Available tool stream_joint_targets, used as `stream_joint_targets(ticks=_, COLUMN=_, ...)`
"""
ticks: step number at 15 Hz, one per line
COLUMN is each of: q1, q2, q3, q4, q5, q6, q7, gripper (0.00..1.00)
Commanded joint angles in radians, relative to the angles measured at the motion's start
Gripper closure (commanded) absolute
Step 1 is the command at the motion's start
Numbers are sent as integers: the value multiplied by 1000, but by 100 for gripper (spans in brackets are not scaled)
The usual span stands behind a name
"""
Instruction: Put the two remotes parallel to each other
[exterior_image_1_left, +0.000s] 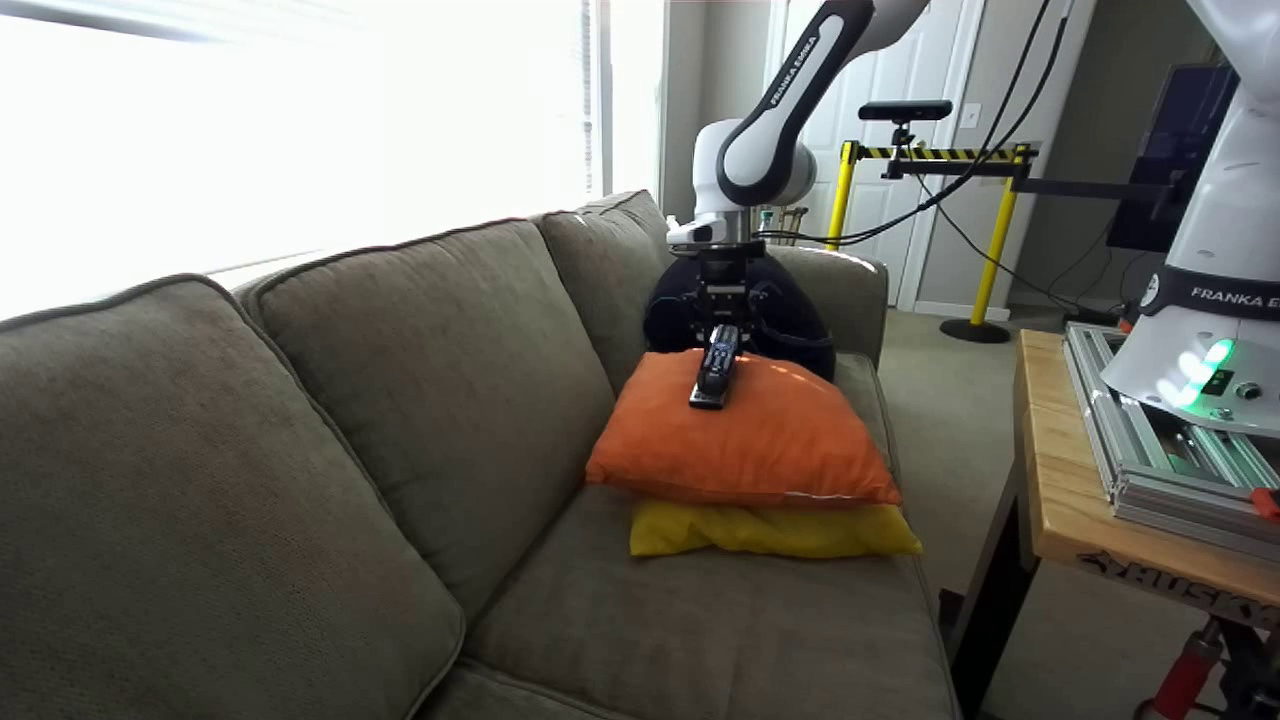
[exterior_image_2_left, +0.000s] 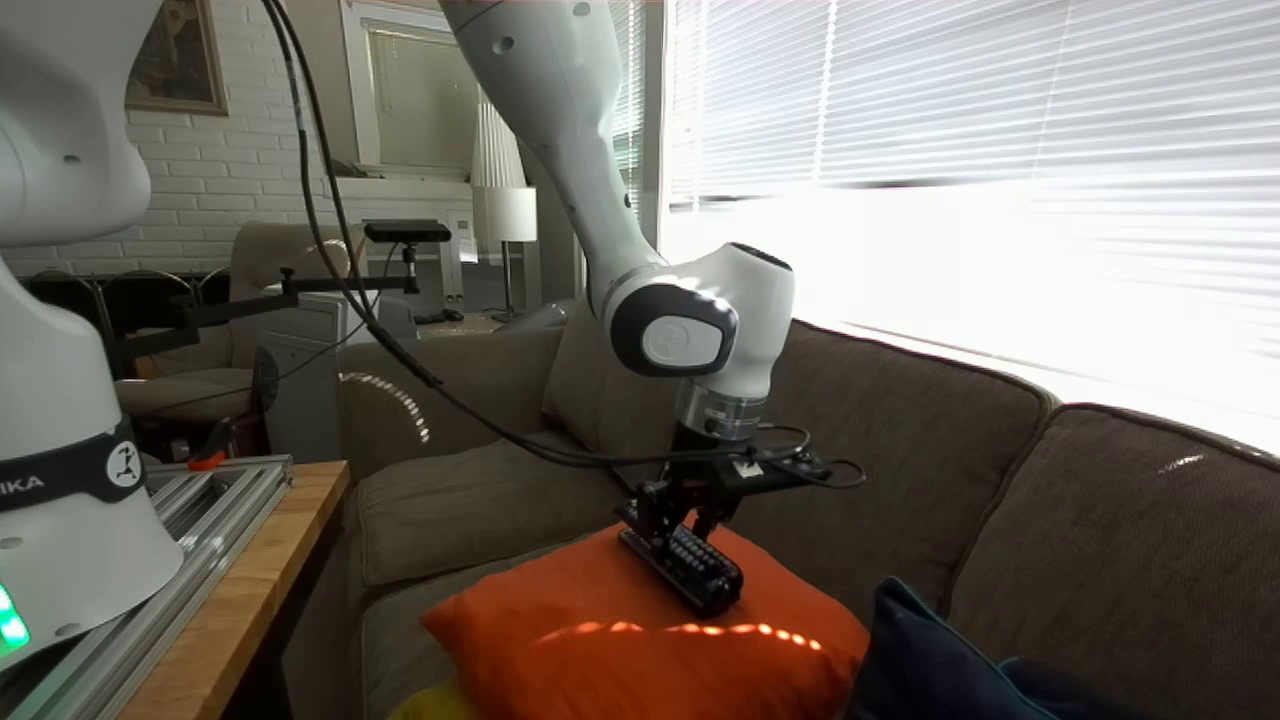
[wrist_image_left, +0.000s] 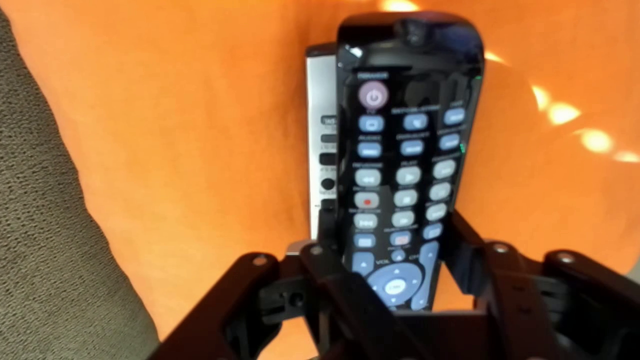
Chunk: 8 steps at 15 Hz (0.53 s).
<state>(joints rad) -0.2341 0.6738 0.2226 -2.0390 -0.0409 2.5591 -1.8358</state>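
Note:
A black remote with pale and bluish buttons (wrist_image_left: 400, 165) is between the fingers of my gripper (wrist_image_left: 392, 235), which touch both its long sides. It shows in both exterior views (exterior_image_1_left: 718, 360) (exterior_image_2_left: 705, 570). The second remote, silver-faced with dark buttons (wrist_image_left: 321, 95), lies under and beside it, mostly covered; only its left strip shows in the wrist view. Its near end (exterior_image_1_left: 707, 399) shows in an exterior view. The two lie nearly along the same direction, the black one slightly turned. Both are over the orange cushion (exterior_image_1_left: 780, 450). Whether the black remote touches the second one, I cannot tell.
The orange cushion rests on a yellow cushion (exterior_image_1_left: 770, 530) on the grey-brown sofa (exterior_image_1_left: 400, 370). A dark blue cloth bundle (exterior_image_1_left: 795, 310) lies behind it, also in an exterior view (exterior_image_2_left: 930, 660). The sofa's backrest runs along the window. A wooden table (exterior_image_1_left: 1070, 500) carries the robot base.

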Motion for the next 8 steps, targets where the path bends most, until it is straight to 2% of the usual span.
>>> stream_joint_targets(ticks=1, q1=15, q2=-21, q3=-10, q4=-17, q5=26, q6=4, q7=7, gripper=72)
stream_joint_targets(ticks=7, q1=15, q2=-20, q3=-8, q4=-16, q5=32, q6=7, q7=13, gripper=72)
stream_joint_targets(ticks=8, q1=13, q2=-20, q3=-6, q4=-15, q5=39, q6=7, q7=18, gripper=22)
